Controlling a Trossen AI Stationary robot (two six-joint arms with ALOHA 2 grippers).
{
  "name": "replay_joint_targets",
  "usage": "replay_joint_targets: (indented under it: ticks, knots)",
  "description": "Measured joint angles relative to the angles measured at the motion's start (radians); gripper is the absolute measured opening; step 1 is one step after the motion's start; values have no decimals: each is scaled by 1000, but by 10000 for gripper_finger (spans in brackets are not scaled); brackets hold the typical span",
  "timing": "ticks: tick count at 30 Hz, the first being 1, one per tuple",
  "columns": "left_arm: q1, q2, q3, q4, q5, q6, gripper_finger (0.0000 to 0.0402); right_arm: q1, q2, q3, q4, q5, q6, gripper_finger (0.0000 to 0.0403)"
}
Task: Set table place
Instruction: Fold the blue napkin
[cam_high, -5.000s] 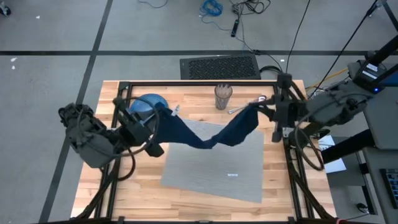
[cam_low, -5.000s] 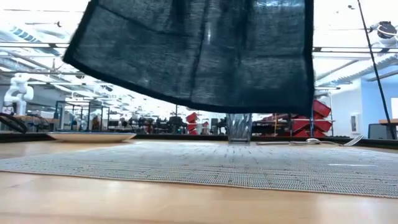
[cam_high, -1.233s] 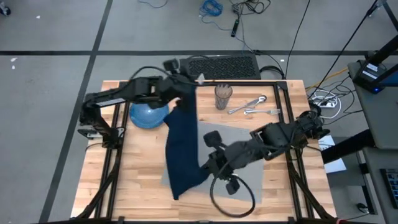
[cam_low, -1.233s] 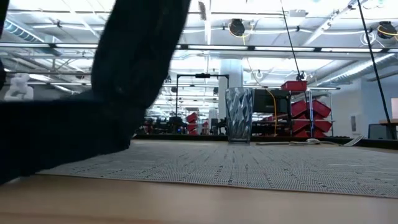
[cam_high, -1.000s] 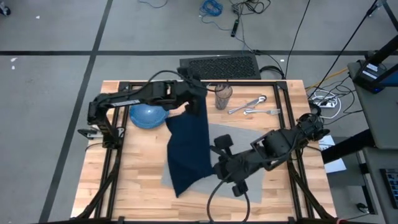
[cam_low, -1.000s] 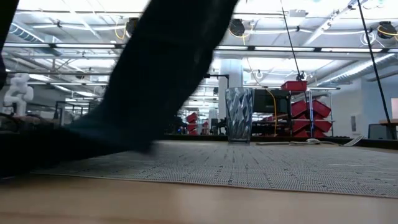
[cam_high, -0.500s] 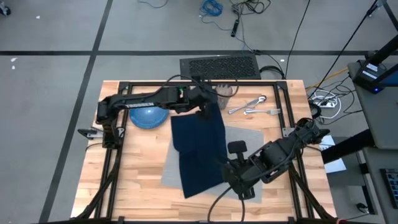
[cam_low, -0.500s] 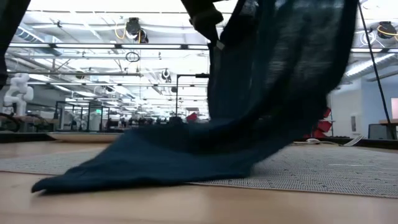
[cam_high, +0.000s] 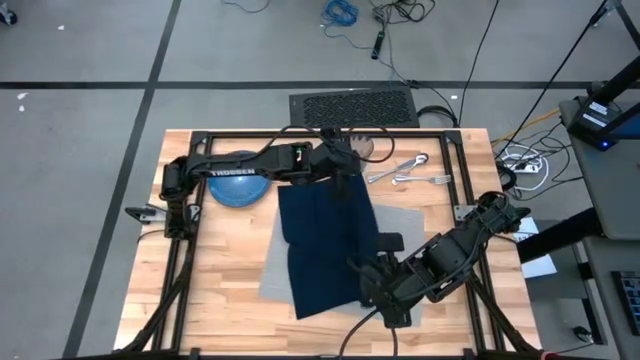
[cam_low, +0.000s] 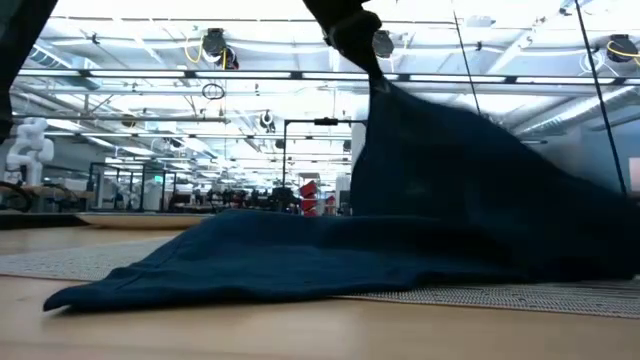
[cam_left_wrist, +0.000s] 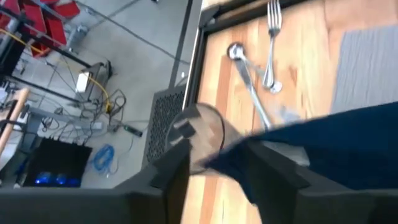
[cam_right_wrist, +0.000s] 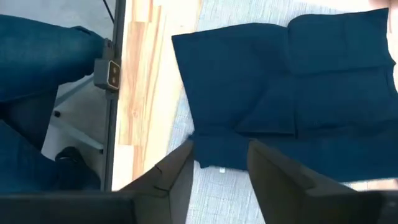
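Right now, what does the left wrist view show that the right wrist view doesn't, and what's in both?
Only the left wrist view shows the glass, the fork and the spoon on the table, with the left tool at a raised napkin edge. Only the right wrist view shows the napkin's near edge flat on the placemat, a person's jeans beyond the table, and the right tool open, just off the cloth. Both show napkin, placemat and table.
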Motion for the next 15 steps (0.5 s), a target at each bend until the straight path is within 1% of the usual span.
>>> replay_joint_targets:
  ticks: [4,10,13,15]
  knots:
    - [-16,-15,0,-22,1,1,174,28,0,0,0,1,-26,147]
    - [-29,-50,2,-20,1,-13,181,91,0,0,0,1,-34,138]
    - [-38,-71,2,-124,35,-78,181,125,0,-2,0,4,-32,132]
    - [-50,-78,2,-240,121,-151,181,146,-2,-16,-1,7,-19,130]
